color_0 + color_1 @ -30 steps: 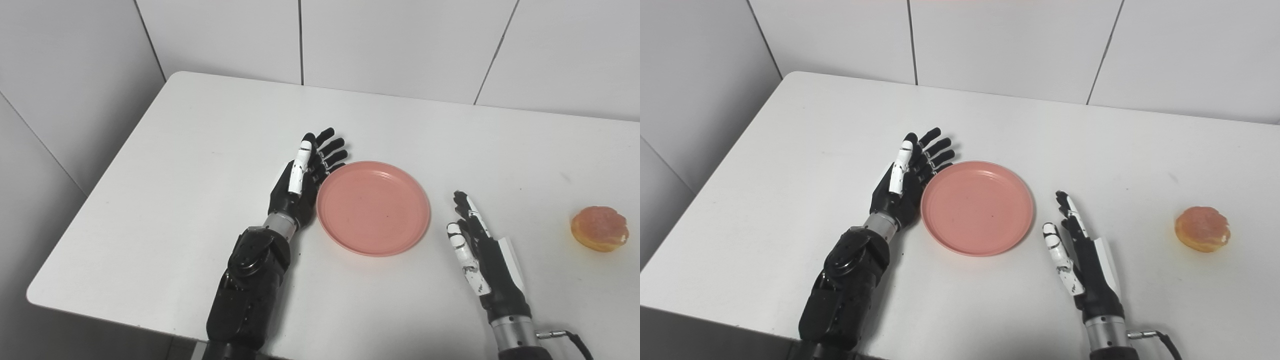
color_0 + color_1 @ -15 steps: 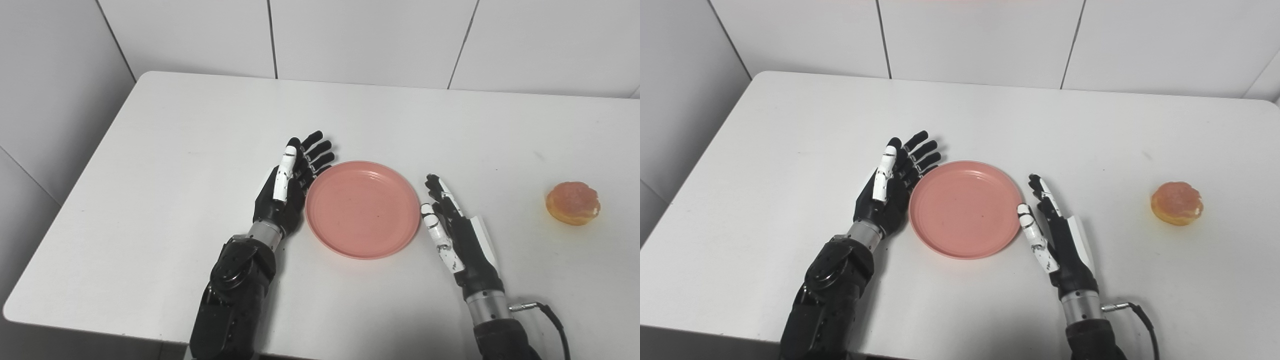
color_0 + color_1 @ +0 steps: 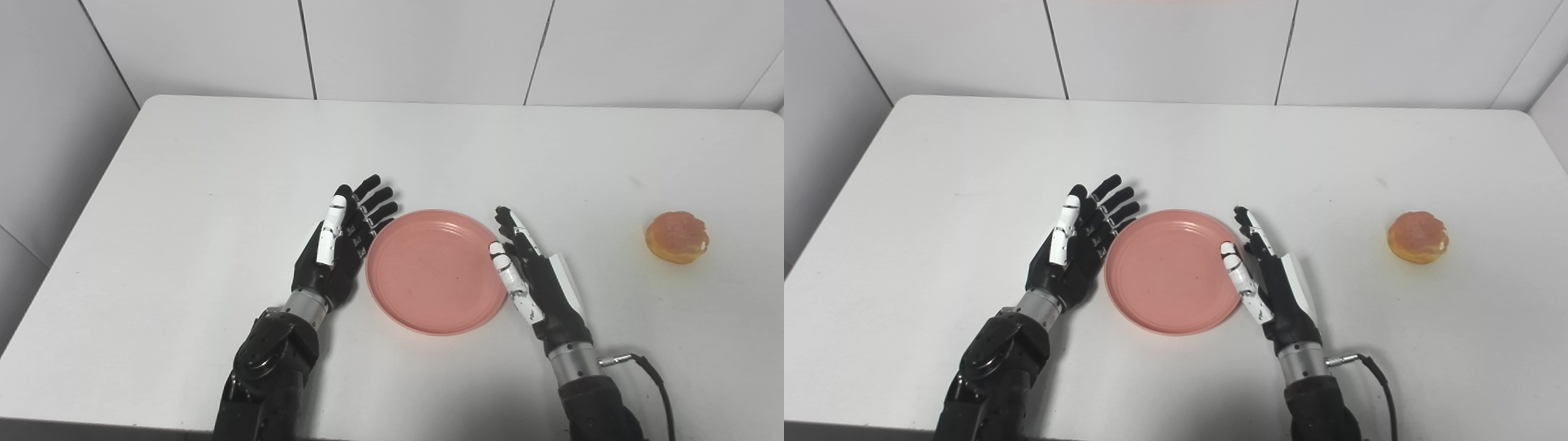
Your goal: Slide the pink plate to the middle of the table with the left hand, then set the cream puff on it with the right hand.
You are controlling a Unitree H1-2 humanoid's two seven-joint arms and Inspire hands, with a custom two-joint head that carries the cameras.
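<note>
Down at the near edge, both black forearms are coming up onto the white table [image 3: 184, 184]. A cable [image 3: 649, 373] is trailing from the right wrist. Just beyond them, the pink plate [image 3: 429, 275] is lying flat on the table near its middle, empty, bracketed on both sides. The left hand [image 3: 340, 248] is standing on edge against the plate's left rim, fingers spread and stretched out, holding nothing. The right hand [image 3: 533, 275] is standing at the plate's right rim, also with fingers extended and parted, empty; its thumb is overlapping the rim in both views, though actual contact is hard to judge. Further out to the right, the cream puff [image 3: 677, 237] is sitting alone on the table, well apart from the right hand and the plate. Past it, the far table edge is meeting a white tiled wall [image 3: 429, 49].
</note>
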